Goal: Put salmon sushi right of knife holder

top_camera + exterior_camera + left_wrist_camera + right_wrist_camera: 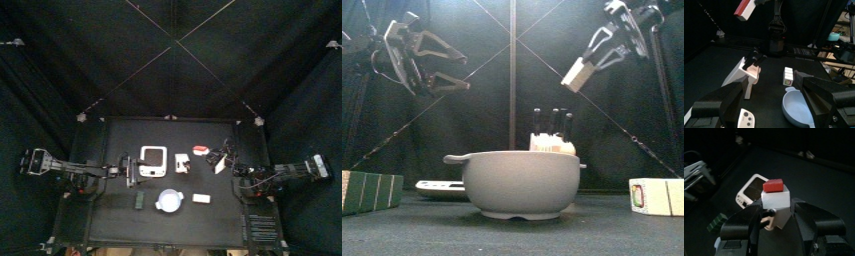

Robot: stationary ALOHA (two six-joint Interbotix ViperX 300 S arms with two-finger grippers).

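The salmon sushi [775, 197] is a white block with a red top, and my right gripper [777, 213] is shut on it. It hangs high above the table, tilted, at the upper right of the front view [579, 73]. The white knife holder [152, 160], with black handles sticking out [749, 75], stands near the centre of the table, below and to the left of the held sushi. It shows behind the bowl in the front view [551, 135]. My left gripper [774, 92] is open and holds nothing, raised at the left [422, 60].
A grey bowl [523, 185] sits at the front centre of the table. A white block [656, 197] lies at the front right and a green-striped box [369, 192] at the front left. A small red-and-white piece [201, 151] shows right of the knife holder. A dark panel [263, 228] fills the front right corner.
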